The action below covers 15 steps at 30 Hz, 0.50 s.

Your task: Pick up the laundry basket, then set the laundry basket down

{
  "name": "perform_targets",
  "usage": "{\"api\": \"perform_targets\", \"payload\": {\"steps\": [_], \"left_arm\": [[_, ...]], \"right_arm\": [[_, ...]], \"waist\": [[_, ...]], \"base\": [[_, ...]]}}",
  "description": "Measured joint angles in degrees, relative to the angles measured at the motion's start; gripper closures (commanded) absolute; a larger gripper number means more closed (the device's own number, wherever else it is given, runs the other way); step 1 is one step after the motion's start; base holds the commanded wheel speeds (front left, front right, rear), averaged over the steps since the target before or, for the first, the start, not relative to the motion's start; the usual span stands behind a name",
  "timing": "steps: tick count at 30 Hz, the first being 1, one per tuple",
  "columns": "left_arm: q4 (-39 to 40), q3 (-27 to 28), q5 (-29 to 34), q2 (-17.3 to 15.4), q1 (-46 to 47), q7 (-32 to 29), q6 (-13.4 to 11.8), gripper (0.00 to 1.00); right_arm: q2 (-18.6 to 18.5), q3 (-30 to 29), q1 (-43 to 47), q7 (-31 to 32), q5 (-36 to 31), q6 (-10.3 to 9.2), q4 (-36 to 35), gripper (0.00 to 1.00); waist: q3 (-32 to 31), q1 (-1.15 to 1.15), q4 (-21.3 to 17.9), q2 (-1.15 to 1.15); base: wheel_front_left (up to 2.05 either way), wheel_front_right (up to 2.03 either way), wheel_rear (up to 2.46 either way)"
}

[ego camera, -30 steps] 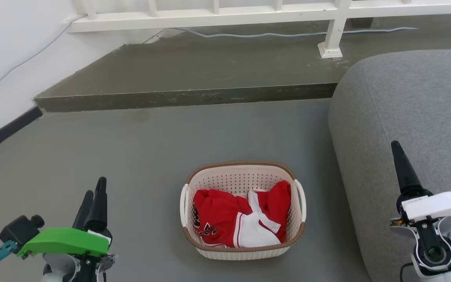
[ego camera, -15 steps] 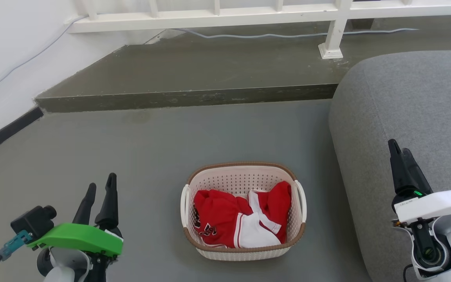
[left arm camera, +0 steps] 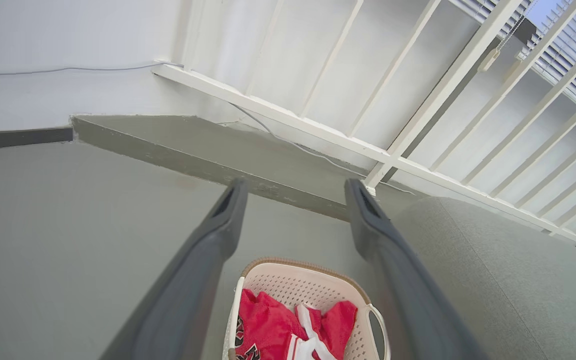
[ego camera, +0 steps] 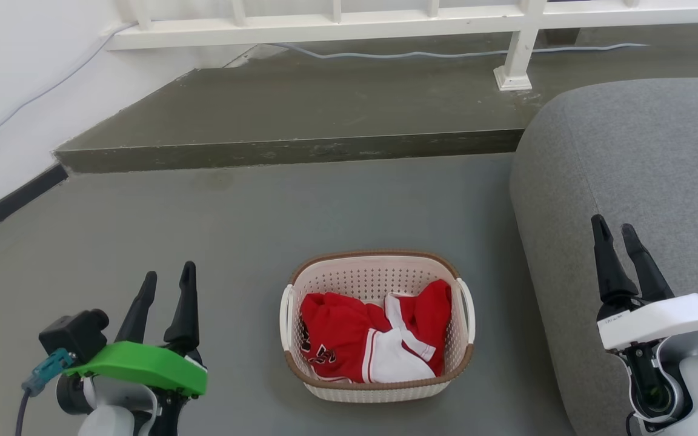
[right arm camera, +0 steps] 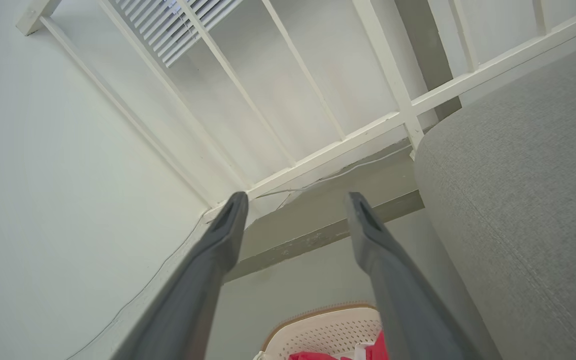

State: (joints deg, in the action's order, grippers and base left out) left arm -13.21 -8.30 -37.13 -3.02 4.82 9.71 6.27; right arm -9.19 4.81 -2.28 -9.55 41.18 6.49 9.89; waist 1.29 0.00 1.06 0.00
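Left pincer (ego camera: 170,270) and right pincer (ego camera: 612,223), both agape with nothing between the fingers.
The left rises at the lower left from a green wrist cover (ego camera: 137,366), the right at the lower right from a white wrist cover (ego camera: 664,318). Each pair of long dark fingers points up the head view and leans slightly, the left pair rightward, the right pair leftward.

left gripper (ego camera: 170,271) now further right in the lower left of the frame, fingers spread apart, right gripper (ego camera: 612,224) a bit further left, fingers apart too
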Motion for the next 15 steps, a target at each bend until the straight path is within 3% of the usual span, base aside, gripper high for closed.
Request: {"api": "perform_targets", "payload": {"steps": [15], "left_arm": [[1.2, -1.1, 10.9, 0.3, 1.2, 2.7, 0.0, 0.0]], "right_arm": [[0.3, 0.0, -0.8, -2.6, -11.0, 0.01, -0.3, 0.0]], "waist": [[0.5, 0.0, 0.3, 0.0]], "base": [[0.0, 0.0, 0.0]]}}
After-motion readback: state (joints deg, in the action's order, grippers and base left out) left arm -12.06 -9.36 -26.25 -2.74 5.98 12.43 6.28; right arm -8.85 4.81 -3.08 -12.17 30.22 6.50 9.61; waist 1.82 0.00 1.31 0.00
